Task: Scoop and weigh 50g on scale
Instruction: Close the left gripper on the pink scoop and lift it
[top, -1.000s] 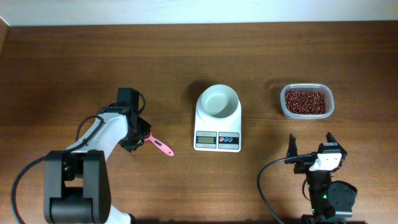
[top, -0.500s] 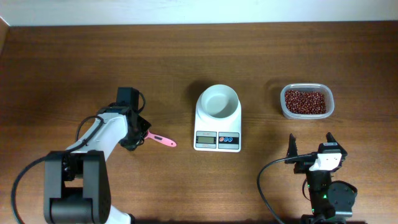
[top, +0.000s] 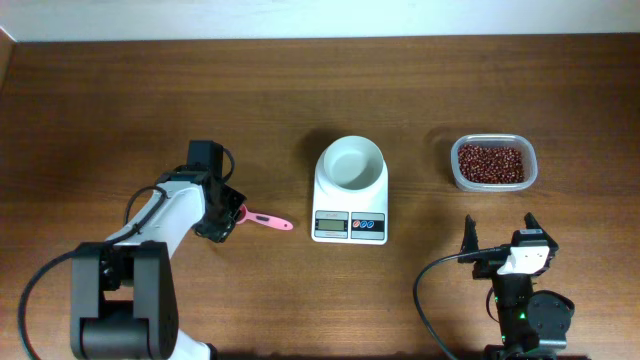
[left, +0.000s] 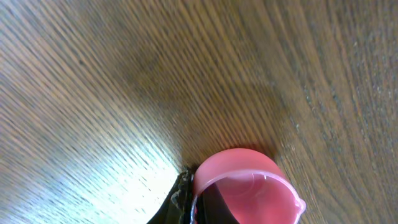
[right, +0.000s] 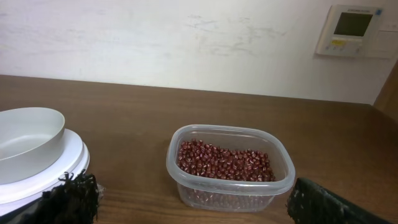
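The white scale (top: 350, 224) stands mid-table with its round white bowl (top: 351, 163) empty. Dark red-brown beans (top: 491, 163) fill a clear tub (top: 493, 182) to its right. My left gripper (top: 231, 216) is left of the scale, shut on the cup end of a pink scoop (top: 270, 221), whose handle points right toward the scale. In the left wrist view the scoop's cup (left: 245, 180) sits just above the wood beside a dark finger (left: 180, 202). My right gripper (top: 500, 233) hangs open in front of the tub. Through its view the beans (right: 225, 160) lie ahead between the wide fingers.
The scale's bowl (right: 28, 140) shows at the left of the right wrist view. A white wall with a small wall panel (right: 348, 30) runs behind the table's far edge. Bare brown wood surrounds the scoop, scale and tub.
The left gripper has shut on the scoop. The scoop's handle has swung from pointing down-right to pointing right and only slightly down, toward the scale. The right arm has not moved.
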